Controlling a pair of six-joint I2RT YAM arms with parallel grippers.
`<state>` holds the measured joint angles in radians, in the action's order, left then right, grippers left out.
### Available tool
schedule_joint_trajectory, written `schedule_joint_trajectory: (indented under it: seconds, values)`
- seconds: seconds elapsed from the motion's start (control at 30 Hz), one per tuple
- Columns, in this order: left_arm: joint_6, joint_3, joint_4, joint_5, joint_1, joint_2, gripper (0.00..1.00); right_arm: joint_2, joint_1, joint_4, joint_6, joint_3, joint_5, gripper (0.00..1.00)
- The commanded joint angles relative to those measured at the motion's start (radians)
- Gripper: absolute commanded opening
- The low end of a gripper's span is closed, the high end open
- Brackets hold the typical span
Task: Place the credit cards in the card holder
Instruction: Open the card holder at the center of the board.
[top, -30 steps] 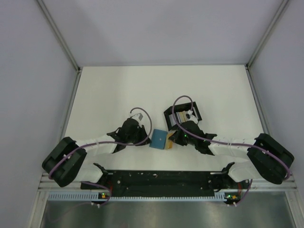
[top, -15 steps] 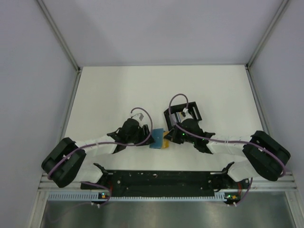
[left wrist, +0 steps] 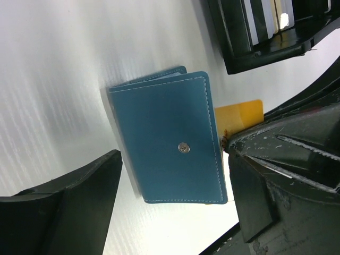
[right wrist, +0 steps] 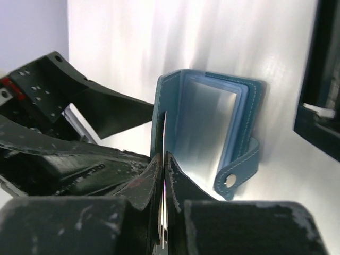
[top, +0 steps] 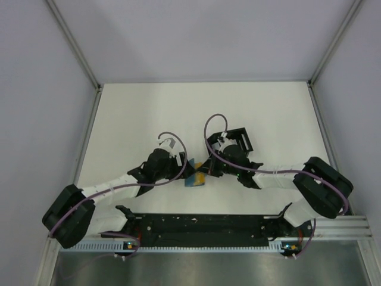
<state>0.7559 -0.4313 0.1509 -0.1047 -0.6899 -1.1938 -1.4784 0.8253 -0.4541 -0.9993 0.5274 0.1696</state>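
Your wallet (top: pixel 192 180) lies on the counter (top: pixel 143 119) near the middle, toward the 6 o'clock edge, with an arm on either side. Your left hand (left wrist: pixel 171 159) is over it from 9 o'clock with its fingers (left wrist: pixel 74 204) spread wide, one on each side of the blue cover and neither visibly touching it. From that wrist you see the closed outer face with its metal snap, and an orange card (left wrist: pixel 241 112) pokes out past the wallet's 3 o'clock edge.

Your right hand (right wrist: pixel 163 159) comes in from 3 o'clock and is pinched tight on that orange card, seen edge-on between its fingers. From the right wrist the wallet stands part-open, showing its clear inner pockets, and the snap strap (right wrist: pixel 237 171) hangs loose at 4 o'clock. The card's edge runs up against the near flap; you cannot tell whether it sits inside a pocket.

The black tray (top: pixel 241 136) sits at 1 o'clock from the wallet, just beyond the right hand, with more cards (left wrist: pixel 268 16) standing in it.
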Motion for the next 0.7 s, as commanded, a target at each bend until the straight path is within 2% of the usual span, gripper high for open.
schedule_joint_trajectory:
  seconds: [0.0,0.33,0.47,0.57,0.67]
  values:
    - [0.003,0.04,0.05,0.033,-0.002,0.057,0.86,-0.036,-0.003,-0.081,0.018,0.068,0.048,0.0]
    - [0.026,0.071,0.061,0.071,0.009,0.12,0.87,-0.077,0.024,-0.072,0.022,0.114,0.064,0.0]
    - [0.019,0.069,0.049,0.073,0.009,0.111,0.83,-0.091,0.029,-0.08,0.016,0.121,0.08,0.0]
    - [0.016,0.066,0.021,0.08,0.009,0.108,0.75,-0.1,0.034,-0.081,0.016,0.128,0.09,0.0]
    - [0.014,0.071,0.01,0.092,0.009,0.108,0.71,-0.108,0.04,-0.089,0.014,0.135,0.099,0.0]
